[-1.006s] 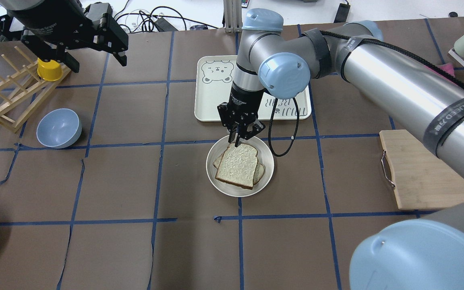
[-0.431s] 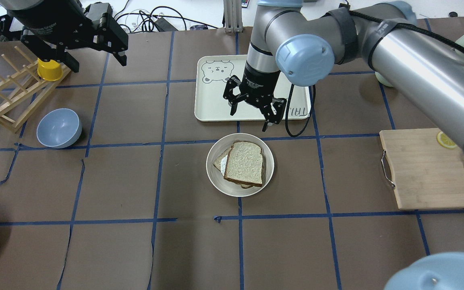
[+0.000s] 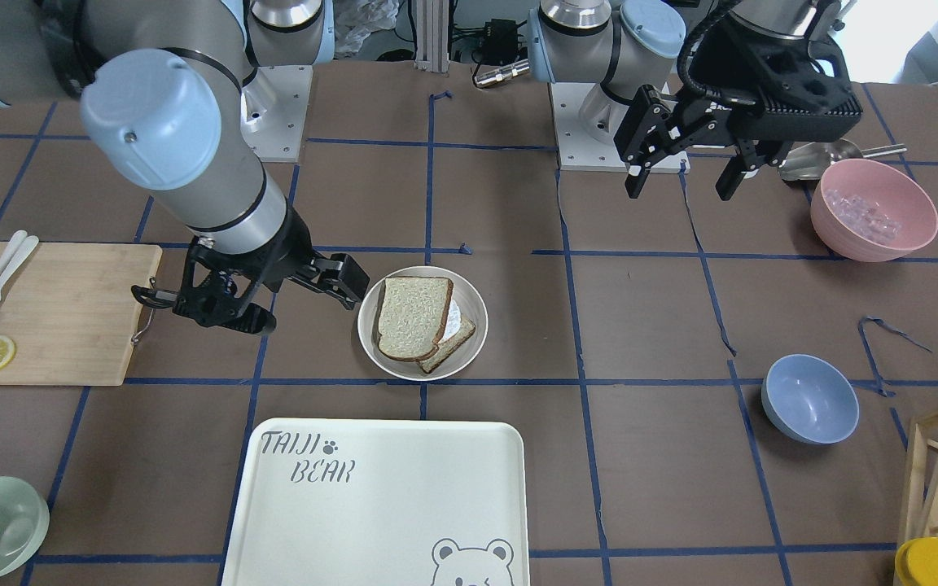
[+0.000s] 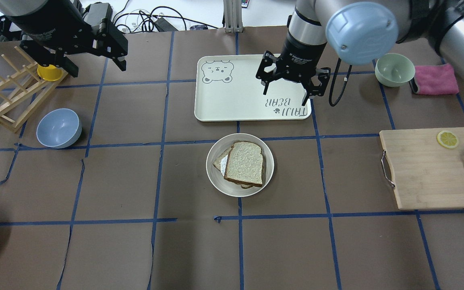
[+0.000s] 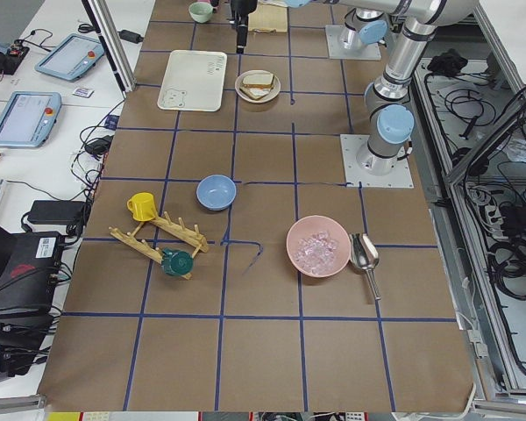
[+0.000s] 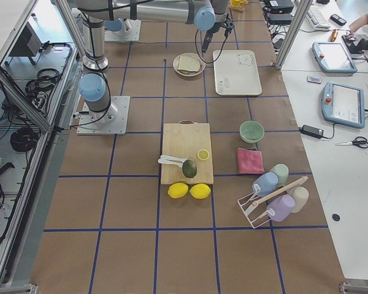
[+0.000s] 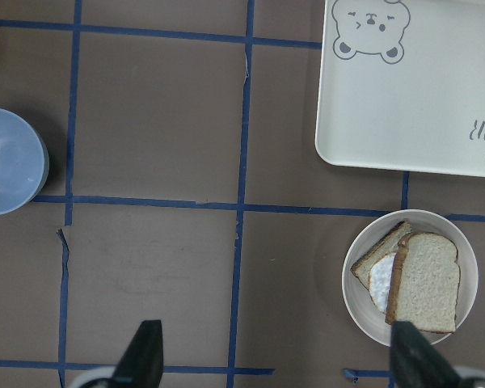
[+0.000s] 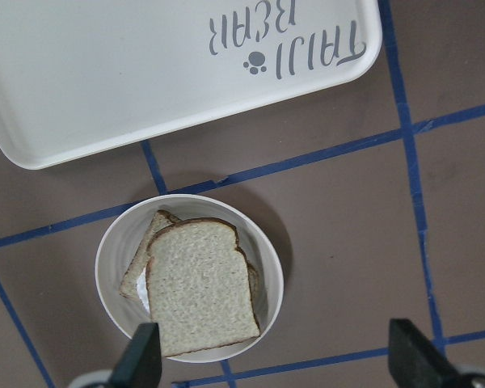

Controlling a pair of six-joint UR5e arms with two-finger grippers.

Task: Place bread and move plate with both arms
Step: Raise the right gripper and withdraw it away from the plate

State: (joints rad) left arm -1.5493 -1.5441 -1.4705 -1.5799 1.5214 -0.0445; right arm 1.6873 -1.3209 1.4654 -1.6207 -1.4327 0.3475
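Note:
The bread [image 4: 244,163] lies flat in the plate [image 4: 269,155], on top of another slice that bears a fried egg [image 4: 219,162]. The plate sits at the table's middle, just in front of the tray. My right gripper [image 4: 285,94] is open and empty, raised over the tray's right part, beyond the plate. My left gripper [image 4: 97,68] is open and empty, high over the far left of the table. The right wrist view shows the bread [image 8: 198,299] in the plate [image 8: 271,267] below. The left wrist view shows the plate [image 7: 356,283] at the lower right.
A cream bear-print tray [image 4: 232,92] lies behind the plate. A blue bowl [image 4: 59,128], a wooden rack [image 4: 10,92] and a yellow cup [image 4: 49,71] stand at the left. A cutting board [image 4: 421,169], a green bowl [image 4: 394,69] and a pink cloth [image 4: 435,79] are at the right.
My right gripper has left the bread at the plate's far edge, opened, and moved up and to the right over the tray. The bread has settled flat. The left arm has barely moved.

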